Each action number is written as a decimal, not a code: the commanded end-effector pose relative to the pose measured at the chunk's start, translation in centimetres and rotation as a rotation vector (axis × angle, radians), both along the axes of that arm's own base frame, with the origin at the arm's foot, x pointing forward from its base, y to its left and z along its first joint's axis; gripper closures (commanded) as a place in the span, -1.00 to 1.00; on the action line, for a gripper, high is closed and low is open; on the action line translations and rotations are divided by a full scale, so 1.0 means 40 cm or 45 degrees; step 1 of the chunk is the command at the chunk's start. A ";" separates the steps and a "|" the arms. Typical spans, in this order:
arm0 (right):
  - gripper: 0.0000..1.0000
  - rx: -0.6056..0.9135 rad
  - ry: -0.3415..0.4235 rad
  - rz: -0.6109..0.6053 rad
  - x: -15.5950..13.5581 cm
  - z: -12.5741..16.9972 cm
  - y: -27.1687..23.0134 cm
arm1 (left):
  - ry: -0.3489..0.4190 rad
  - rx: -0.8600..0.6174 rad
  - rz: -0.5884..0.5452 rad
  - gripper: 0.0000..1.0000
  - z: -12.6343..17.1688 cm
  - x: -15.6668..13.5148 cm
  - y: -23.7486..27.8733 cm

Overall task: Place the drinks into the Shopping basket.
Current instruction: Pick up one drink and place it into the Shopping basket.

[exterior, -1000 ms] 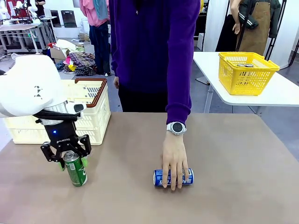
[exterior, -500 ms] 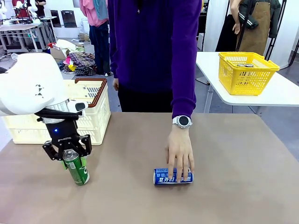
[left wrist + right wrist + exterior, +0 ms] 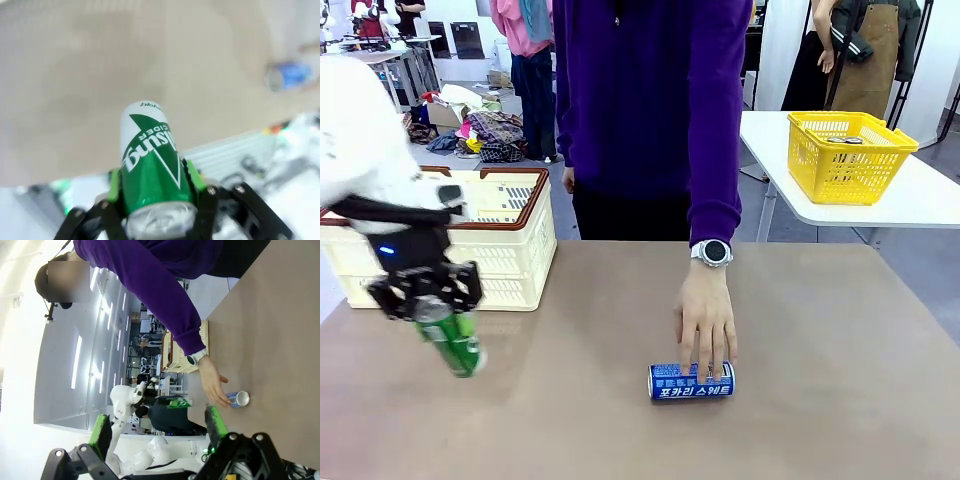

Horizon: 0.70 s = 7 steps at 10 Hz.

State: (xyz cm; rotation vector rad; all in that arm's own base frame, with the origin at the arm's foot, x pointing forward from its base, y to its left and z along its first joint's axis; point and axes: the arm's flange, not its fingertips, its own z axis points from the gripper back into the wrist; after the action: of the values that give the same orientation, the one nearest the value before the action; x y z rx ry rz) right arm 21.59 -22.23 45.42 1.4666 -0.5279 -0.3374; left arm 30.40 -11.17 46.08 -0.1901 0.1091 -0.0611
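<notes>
My left gripper (image 3: 430, 308) is shut on a green can (image 3: 452, 343), which hangs tilted just above the brown table, in front of the cream Shopping basket (image 3: 510, 250). In the left wrist view the green can (image 3: 150, 160) sits between the green pads (image 3: 116, 181), its silver end nearest the camera. A blue can (image 3: 691, 381) lies on its side mid-table with a person's hand (image 3: 705, 320) resting its fingertips on it. My right gripper (image 3: 157, 430) is open and holds nothing, well away from the blue can (image 3: 238, 399).
A yellow plastic basket (image 3: 850, 150) stands on a white side table (image 3: 920, 200) at the back right. The person in a purple sleeve (image 3: 715, 120) stands at the far edge. The brown tabletop (image 3: 840, 400) is free to the right.
My left gripper closed on the green can, lifted it off the table and carried it left toward the basket. The person's hand drew back a little on the blue can.
</notes>
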 end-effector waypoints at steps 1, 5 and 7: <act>-1.00 0.023 -0.010 -0.010 0.001 0.012 -0.002 | -0.043 -0.052 -0.239 1.00 0.119 -0.144 0.155; -1.00 0.023 -0.010 -0.010 0.001 0.012 -0.002 | -0.147 -0.184 -0.194 1.00 0.182 -0.190 0.223; -1.00 0.023 -0.010 -0.010 0.001 0.012 -0.002 | -0.147 -0.184 -0.194 1.00 0.182 -0.190 0.223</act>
State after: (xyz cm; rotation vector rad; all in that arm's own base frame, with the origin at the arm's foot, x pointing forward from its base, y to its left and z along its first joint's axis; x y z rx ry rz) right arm 21.58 -22.22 45.42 1.4663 -0.5277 -0.3378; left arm 22.23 -1.21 53.46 -0.3465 -0.0061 -0.2136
